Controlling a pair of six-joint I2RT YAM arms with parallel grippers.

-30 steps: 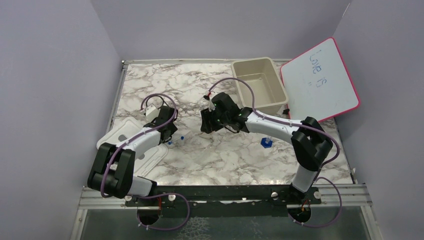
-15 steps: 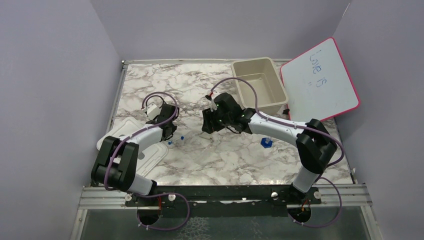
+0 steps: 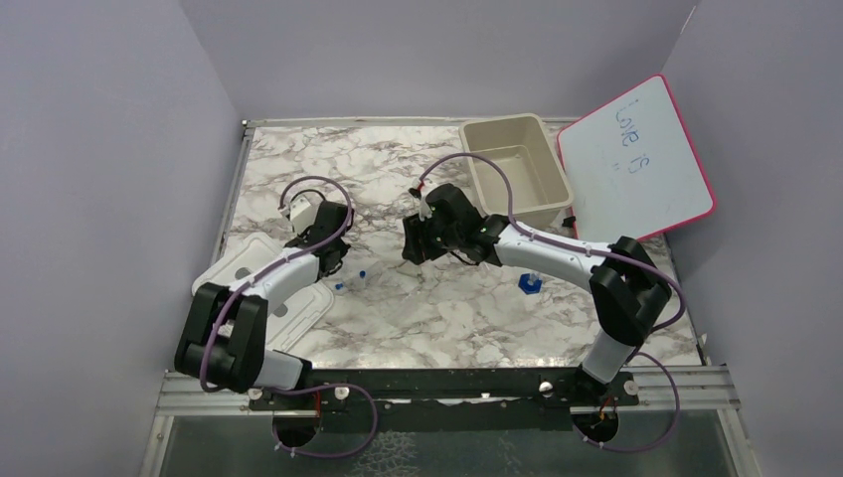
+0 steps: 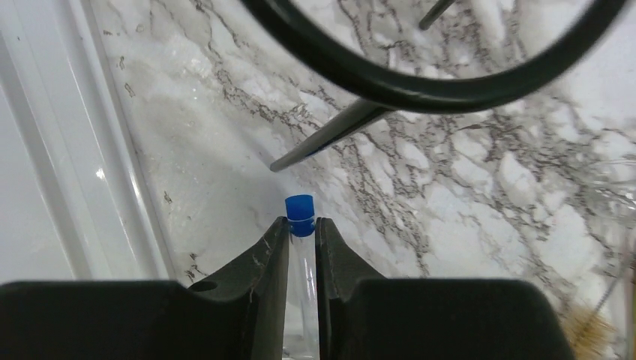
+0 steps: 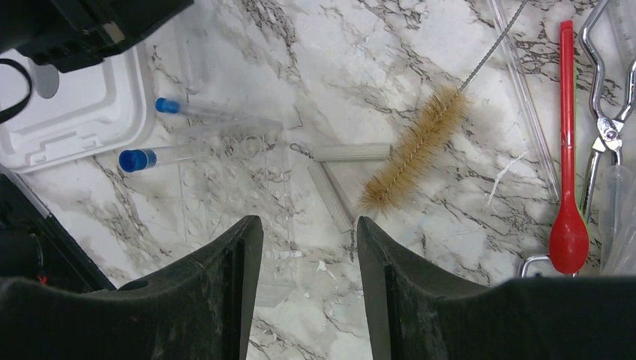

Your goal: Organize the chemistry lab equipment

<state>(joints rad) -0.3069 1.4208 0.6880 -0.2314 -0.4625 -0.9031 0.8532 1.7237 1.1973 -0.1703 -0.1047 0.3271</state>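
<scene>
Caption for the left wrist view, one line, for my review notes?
Left hand shut on a blue-capped clear tube; black wire ring ahead, marble table below.

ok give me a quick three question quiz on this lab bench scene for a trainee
1. True or false: the left end effector is shut on a blue-capped clear tube.
2. How many blue caps show in the right wrist view? A) one B) two C) four
3. Fill in: the right end effector is ____ (open or shut), with nothing between its fingers.

Key: 1 true; 2 B; 3 open
</scene>
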